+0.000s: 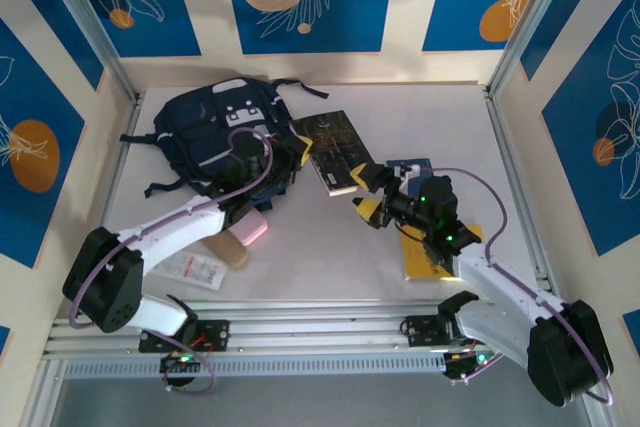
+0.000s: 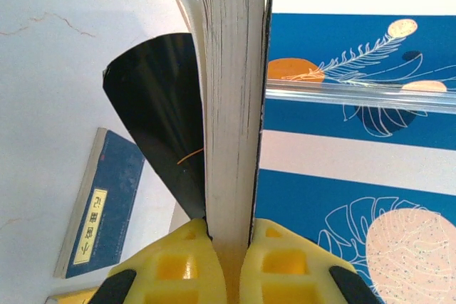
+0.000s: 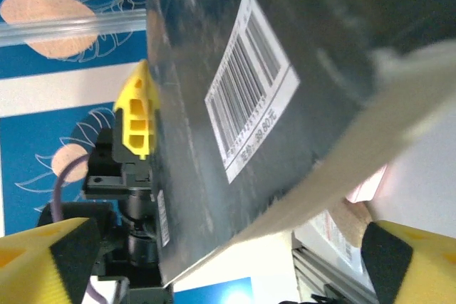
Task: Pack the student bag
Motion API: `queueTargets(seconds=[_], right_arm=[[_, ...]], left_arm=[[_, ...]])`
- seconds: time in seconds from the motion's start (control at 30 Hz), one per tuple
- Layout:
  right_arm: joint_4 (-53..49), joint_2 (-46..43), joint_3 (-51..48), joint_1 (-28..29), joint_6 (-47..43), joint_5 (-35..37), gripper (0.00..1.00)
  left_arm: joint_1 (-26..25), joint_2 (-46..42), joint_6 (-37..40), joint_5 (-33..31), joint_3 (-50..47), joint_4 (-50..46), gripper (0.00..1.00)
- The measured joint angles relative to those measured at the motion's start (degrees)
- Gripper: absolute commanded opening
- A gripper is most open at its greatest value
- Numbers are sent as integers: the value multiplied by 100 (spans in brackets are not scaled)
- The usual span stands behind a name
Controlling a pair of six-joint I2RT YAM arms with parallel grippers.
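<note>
Book point(image 2: 231, 105): pinched by its edge and lifted off the worktop point(image 1: 440, 127), likely so I can slide it into the bag point(image 1: 215, 122).
My left hand point(image 2: 228, 243): closed tight on the book.
My right hand point(image 1: 368, 194): spread wide beside the book, gripping nothing.
Bag: far left on the worktop.

Black paperback point(image 1: 335, 150): on edge, cover splayed, barcode point(image 3: 249, 97) on the back. Blue book point(image 2: 107, 204): flat on the white table point(image 1: 330, 267). Yellow book point(image 1: 413, 265). Pink block point(image 1: 250, 231) and white packet point(image 1: 192, 269): near the front edge.
</note>
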Motion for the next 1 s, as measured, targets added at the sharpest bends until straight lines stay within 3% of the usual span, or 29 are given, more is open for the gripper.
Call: queueTargets(seconds=[0.13,0.3,0.5,0.57,0.63,0.73,0.8,1.0], right_arm=[[210,348,120,199,17,190,70],[-131,151,439,326,-280,846,39],[-516,-203,498,426,-527,1513,20],[-612,-203,498,426,-586,1543,11],[-706,-205,509,420,-660,1532,3],[-1080,-358,520,286,-817,1567,0],[-1547,-542,527,118,-975,1648,0],[-3150,-1058,846,-352,-1930,1672,0]], left_arm=[[-164,-81,2,-188,-63,-2,0],[-289,-317,0,-503,-273,-7,0],[-472,-380,-2,-675,-308,-31,0],[-487,-380,2,-699,-308,-105,12],[-490,-380,105,-697,-308,-223,40],[-490,-424,428,-656,-299,-535,70],[-490,-529,949,-660,-129,-1150,79],[-286,-546,3427,-769,1698,-3742,82]])
